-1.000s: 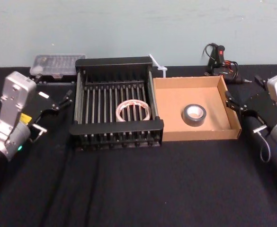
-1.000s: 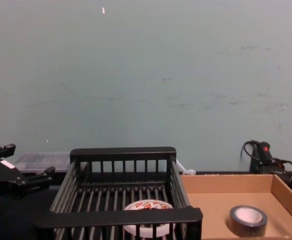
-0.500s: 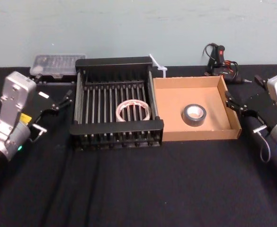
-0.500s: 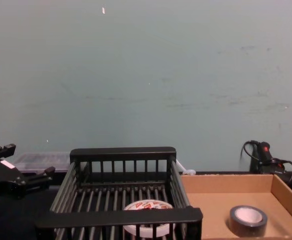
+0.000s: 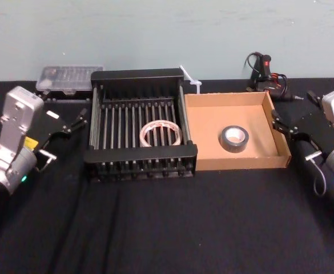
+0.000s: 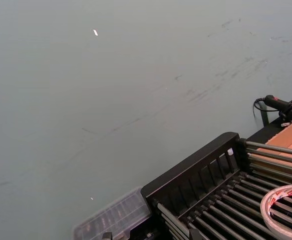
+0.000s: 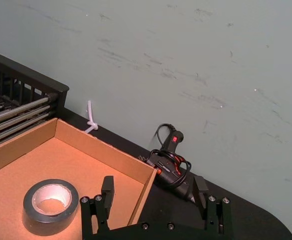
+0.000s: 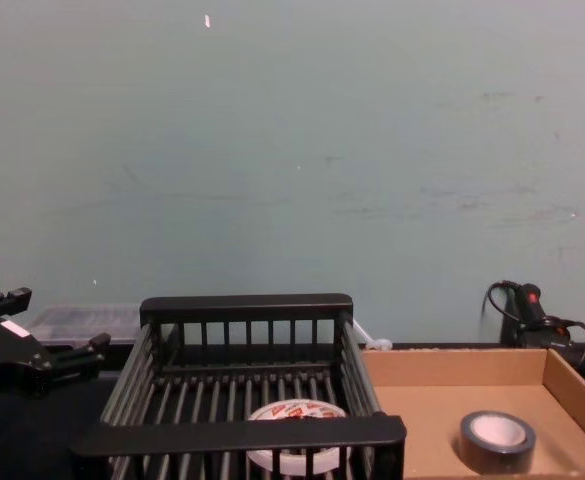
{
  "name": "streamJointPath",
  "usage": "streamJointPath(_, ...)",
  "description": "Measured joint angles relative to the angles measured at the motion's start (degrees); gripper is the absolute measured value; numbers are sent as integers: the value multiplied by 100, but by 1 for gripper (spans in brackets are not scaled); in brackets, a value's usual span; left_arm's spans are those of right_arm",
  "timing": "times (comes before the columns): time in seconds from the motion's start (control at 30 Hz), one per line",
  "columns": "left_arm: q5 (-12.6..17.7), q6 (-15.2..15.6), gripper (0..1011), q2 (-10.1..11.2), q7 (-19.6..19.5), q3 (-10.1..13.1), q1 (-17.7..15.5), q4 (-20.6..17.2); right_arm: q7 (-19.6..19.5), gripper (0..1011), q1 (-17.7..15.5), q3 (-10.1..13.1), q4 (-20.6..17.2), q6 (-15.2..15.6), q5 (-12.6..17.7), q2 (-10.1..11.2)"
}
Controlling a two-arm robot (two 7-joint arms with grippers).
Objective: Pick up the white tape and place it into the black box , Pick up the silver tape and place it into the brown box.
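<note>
Black cloth covers the table (image 5: 167,228). Black box (image 5: 141,77) sits toward the far edge, left of centre; brown box (image 5: 201,103) sits just beside its right wall, the two walls nearly touching or touching, I cannot tell which.

White tape (image 5: 161,133) lies flat on the barred floor of the black box, toward its near right corner, red-orange marks on its face visible in my chest view (image 8: 294,412). My left wrist view catches part of the roll's edge (image 6: 285,209).

Silver tape (image 5: 234,138) lies flat on the brown box floor, right of centre and toward the near wall, pale core up. Also seen in my right wrist view (image 7: 51,206) and chest view (image 8: 497,438).

My left gripper (image 5: 68,121) hangs off the left wall of the black box, near the table's left edge, jaws spread, holding nothing. My right gripper (image 5: 295,119) hangs just outside the right wall of the brown box, jaws spread and empty; in the right wrist view (image 7: 153,192) the fingers (image 7: 107,189) straddle the box's far right corner.

Clear plastic case (image 5: 68,77) rests at the far edge, behind the left gripper. Black tool with red switch and cable (image 5: 264,71) lies at the far edge, behind the brown box. White cable tie (image 5: 190,79) lies between the two boxes' far corners.
</note>
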Motion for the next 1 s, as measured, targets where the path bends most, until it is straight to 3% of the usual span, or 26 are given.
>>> streamJointPath(1.0, 0, 0, 1001, 0, 0, 0, 0, 0, 0, 1002, 0, 0, 0, 0, 0, 0)
